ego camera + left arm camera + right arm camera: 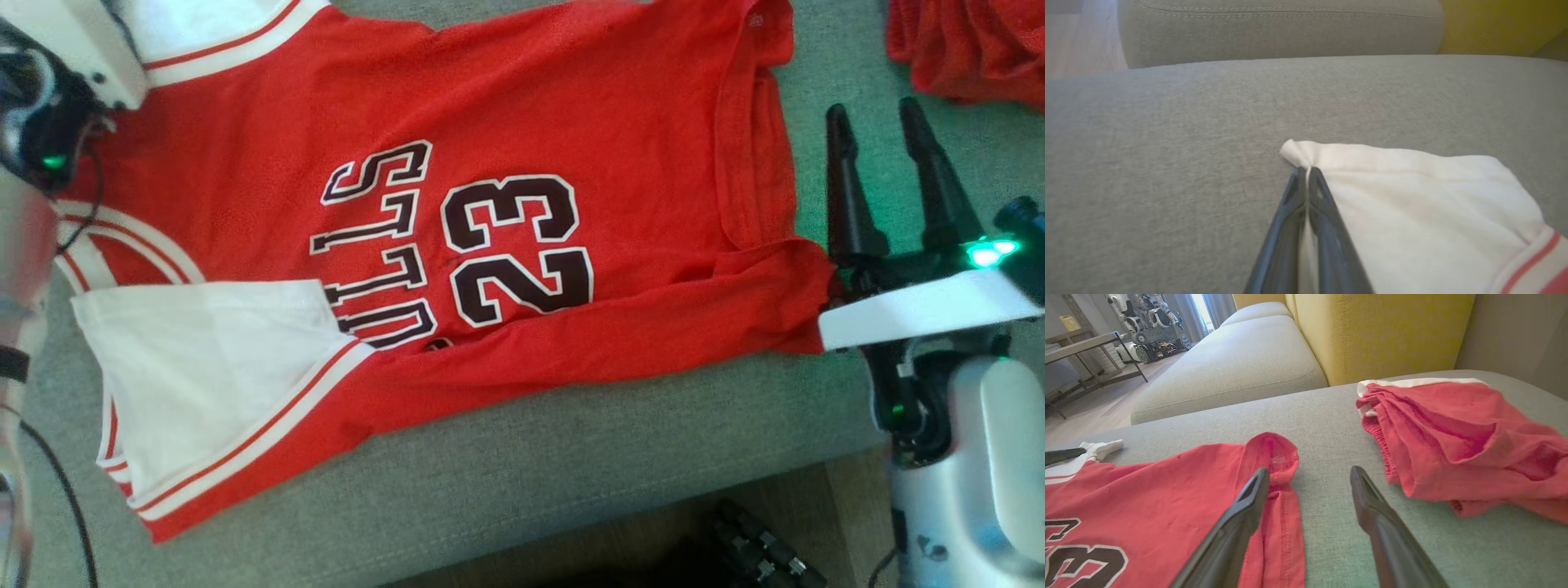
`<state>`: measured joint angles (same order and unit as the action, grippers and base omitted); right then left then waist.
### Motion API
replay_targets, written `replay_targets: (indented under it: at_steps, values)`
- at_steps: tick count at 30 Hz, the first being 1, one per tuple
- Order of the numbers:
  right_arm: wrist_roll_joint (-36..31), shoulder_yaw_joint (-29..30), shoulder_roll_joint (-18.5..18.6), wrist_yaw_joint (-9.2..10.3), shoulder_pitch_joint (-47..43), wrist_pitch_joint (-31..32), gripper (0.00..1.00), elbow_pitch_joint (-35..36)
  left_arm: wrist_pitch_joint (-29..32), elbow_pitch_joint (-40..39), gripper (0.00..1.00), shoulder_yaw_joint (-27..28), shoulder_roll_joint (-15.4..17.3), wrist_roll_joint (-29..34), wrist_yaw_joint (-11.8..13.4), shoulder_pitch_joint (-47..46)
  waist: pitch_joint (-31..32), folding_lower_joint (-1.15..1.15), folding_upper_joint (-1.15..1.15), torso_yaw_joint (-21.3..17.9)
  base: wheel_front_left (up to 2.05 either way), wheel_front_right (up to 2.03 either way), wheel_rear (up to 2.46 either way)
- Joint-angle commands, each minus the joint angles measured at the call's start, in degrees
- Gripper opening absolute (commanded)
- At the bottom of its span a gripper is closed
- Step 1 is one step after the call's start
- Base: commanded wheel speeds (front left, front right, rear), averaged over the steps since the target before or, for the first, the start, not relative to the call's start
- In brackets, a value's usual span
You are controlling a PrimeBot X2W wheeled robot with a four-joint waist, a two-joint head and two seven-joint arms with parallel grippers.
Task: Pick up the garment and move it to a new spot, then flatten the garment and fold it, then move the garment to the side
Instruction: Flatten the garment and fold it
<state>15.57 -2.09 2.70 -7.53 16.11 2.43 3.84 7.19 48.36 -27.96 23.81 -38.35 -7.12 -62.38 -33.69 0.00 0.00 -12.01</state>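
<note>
The garment [522, 163] is a red jersey with white sleeves and "23" on it, spread across the grey sofa seat [571, 457]. In the left wrist view my left gripper [1306, 169] is shut on a corner of a white sleeve [1412, 204], the fabric pinched between its fingertips. My left wrist [49, 122] sits at the garment's upper left corner. My right gripper [880, 139] stands open just right of the garment's hem. In the right wrist view its fingers [1241, 514] straddle bare cushion beside the hem [1274, 457], one finger over the edge.
A second red garment [1453, 437] with a white band lies crumpled to the right of my right gripper [1309, 473]. A yellow backrest [1380, 330] rises behind the seat. The seat's front edge [653, 506] drops to the floor, where a dark object [759, 547] lies.
</note>
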Motion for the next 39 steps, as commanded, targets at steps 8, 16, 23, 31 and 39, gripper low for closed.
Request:
replay_targets:
  at_steps: [8, 16, 23, 31, 39]
  values:
    - [-1.61, 1.01, 0.61, 0.04, 4.35, 2.72, 1.0, -0.28, -5.79, -3.17, 0.0, -2.31, 1.31, -1.65, -0.35, -0.55, 0.94, 0.0, 0.0, 3.21, 0.0, 0.0, 0.0]
    - [0.18, 0.42, 6.13, 0.04, 13.48, 11.21, 1.0, -7.14, -10.14, -4.67, 0.0, -5.97, -2.52, -2.9, -0.36, -2.13, 1.09, 0.0, 0.0, 8.54, 0.0, 0.0, 0.0]
    - [3.77, 1.35, 8.26, 0.04, 16.27, 23.3, 1.0, -11.37, -12.41, -4.52, 0.0, -8.56, -3.72, -4.47, -0.36, -2.53, 1.46, 0.0, 0.0, 10.34, 0.0, 0.0, 0.0]
    - [7.57, 2.88, 9.46, 0.04, 17.77, 28.55, 0.0, -10.47, -15.38, -3.96, 0.0, -9.88, -3.9, -6.37, -0.36, -2.96, 2.04, 0.0, 0.0, 11.46, 0.0, 0.0, 0.0]
    - [8.29, 0.85, 12.85, 0.04, 21.69, 22.13, 0.0, -8.33, -20.85, -4.39, 0.0, -8.33, -3.57, -5.68, -0.09, -4.61, 3.61, 0.0, 0.0, 12.53, 0.0, 0.0, 0.0]
